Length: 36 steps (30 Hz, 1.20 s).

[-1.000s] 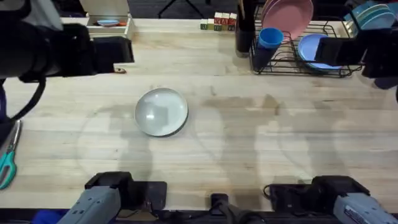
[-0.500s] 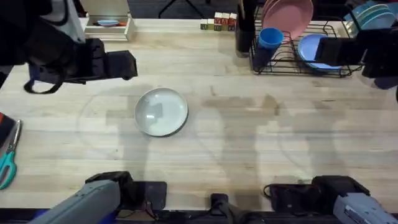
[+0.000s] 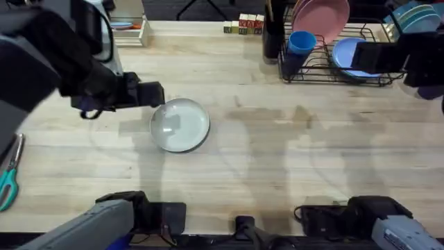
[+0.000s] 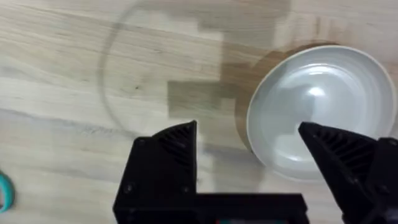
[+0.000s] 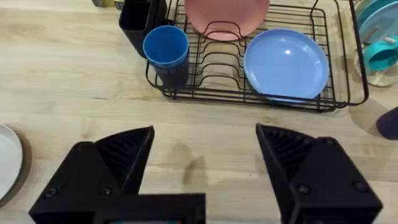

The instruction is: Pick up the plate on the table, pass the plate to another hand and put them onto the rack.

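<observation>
From overhead we see the white plate point(image 3: 180, 124) lying flat on the wooden table point(image 3: 277, 160), left of centre. The left gripper point(image 3: 157, 94) hangs at about ten o'clock from the plate, just beside its rim; here we cannot tell whether it touches. The black rack point(image 3: 333, 59) stands at about two o'clock from the plate, well apart, holding a pink plate point(image 3: 320, 17), a light blue plate point(image 3: 349, 57) and a blue cup point(image 3: 300, 43). The right gripper point(image 3: 366, 57) hovers by the rack.

In the left wrist view, we find the left gripper point(image 4: 249, 140) spread wide and holding nothing, one finger over bare wood and the other over the plate point(image 4: 317, 112).

In the right wrist view, the right gripper point(image 5: 205, 143) is likewise spread wide and empty above the table point(image 5: 74, 81), with the rack point(image 5: 249, 93) ahead of it.
</observation>
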Each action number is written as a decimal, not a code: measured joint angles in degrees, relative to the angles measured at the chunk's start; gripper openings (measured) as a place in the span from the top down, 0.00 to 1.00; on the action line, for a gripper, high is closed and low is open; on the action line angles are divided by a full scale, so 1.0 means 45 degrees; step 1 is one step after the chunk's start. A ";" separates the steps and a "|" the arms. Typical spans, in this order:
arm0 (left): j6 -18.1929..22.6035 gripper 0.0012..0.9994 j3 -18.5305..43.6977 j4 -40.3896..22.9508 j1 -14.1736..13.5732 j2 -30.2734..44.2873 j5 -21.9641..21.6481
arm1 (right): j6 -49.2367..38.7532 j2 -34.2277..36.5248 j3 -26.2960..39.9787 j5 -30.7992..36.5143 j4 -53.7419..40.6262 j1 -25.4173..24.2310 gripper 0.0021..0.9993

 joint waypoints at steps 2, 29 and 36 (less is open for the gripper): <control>0.0000 0.01 -0.0584 0.0673 0.0000 0.0037 0.0004 | 0.0000 0.0000 0.0000 0.0000 0.0000 0.0000 0.00; 0.0005 0.02 -0.1909 0.2676 0.0005 0.2977 0.0103 | -0.0432 0.0000 0.0000 0.0004 -0.0004 0.0000 0.00; 0.0010 0.07 -0.1909 0.2676 0.0005 0.2977 0.0209 | -0.0471 0.0000 0.0000 0.0005 -0.0005 0.0000 0.00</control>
